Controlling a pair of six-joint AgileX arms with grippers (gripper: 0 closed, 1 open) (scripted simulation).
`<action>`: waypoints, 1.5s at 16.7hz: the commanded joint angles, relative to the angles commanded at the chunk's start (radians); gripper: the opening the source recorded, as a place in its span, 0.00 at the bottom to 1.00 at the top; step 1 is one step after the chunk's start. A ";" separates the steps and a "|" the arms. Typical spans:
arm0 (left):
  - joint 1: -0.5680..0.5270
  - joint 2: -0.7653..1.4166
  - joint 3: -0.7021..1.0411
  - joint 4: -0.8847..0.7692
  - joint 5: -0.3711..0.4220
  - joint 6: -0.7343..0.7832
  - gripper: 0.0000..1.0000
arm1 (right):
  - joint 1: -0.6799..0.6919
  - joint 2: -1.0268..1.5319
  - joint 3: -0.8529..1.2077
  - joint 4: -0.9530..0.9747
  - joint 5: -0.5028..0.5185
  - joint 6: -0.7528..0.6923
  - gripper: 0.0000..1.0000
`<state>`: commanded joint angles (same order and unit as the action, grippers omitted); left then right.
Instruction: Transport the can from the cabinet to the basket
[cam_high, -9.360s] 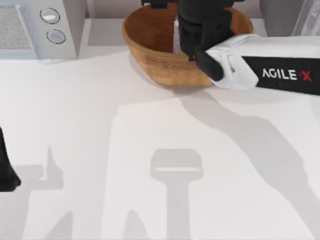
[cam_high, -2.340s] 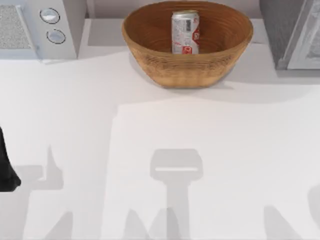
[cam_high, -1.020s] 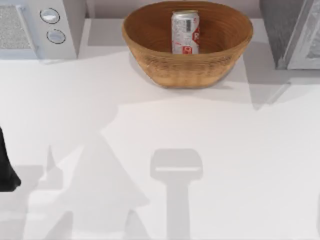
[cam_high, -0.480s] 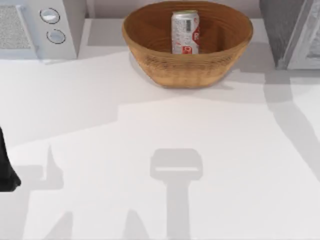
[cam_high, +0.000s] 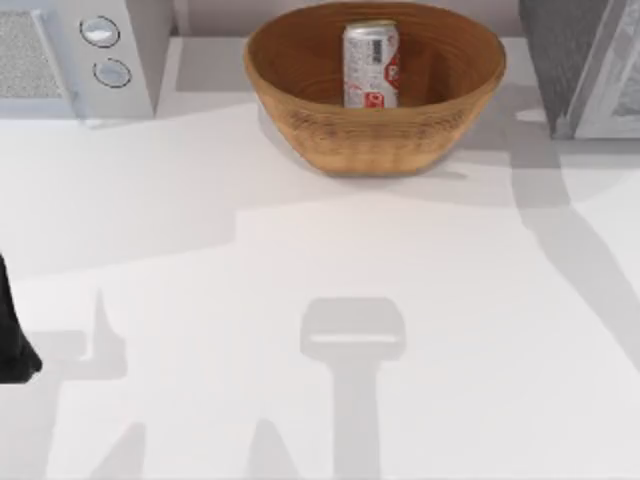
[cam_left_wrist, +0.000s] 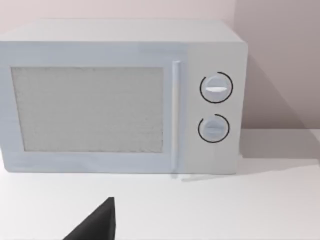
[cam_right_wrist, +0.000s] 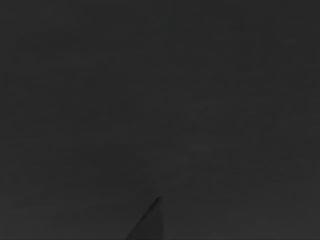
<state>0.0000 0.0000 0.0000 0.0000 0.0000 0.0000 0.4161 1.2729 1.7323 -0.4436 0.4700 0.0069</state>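
Evidently the can (cam_high: 371, 64) stands upright inside the basket (cam_high: 330, 135) on the worktop (cam_high: 320, 300), delivered, though I cannot tell either hand's state; the right wrist view is dark.

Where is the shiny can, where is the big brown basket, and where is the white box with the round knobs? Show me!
can (cam_high: 370, 65), top view, on its printed side.
basket (cam_high: 375, 140), top view, on its woven outer wall.
white box with round knobs (cam_left_wrist: 87, 109), left wrist view, on its grey door panel.

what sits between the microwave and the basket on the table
Nothing stands there: in the top view, bare white table separates the microwave from the basket, which holds the upright can.
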 joint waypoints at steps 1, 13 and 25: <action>0.000 0.000 0.000 0.000 0.000 0.000 1.00 | -0.009 0.012 0.012 0.005 -0.009 0.000 1.00; 0.000 0.000 0.000 0.000 0.000 0.000 1.00 | -0.073 0.118 0.085 0.045 -0.077 0.000 1.00; 0.000 0.000 0.000 0.000 0.000 0.000 1.00 | -0.209 -0.444 -0.640 0.207 -0.239 -0.001 1.00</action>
<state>0.0000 0.0000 0.0000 0.0000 0.0000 0.0000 0.2076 0.8285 1.0927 -0.2363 0.2309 0.0062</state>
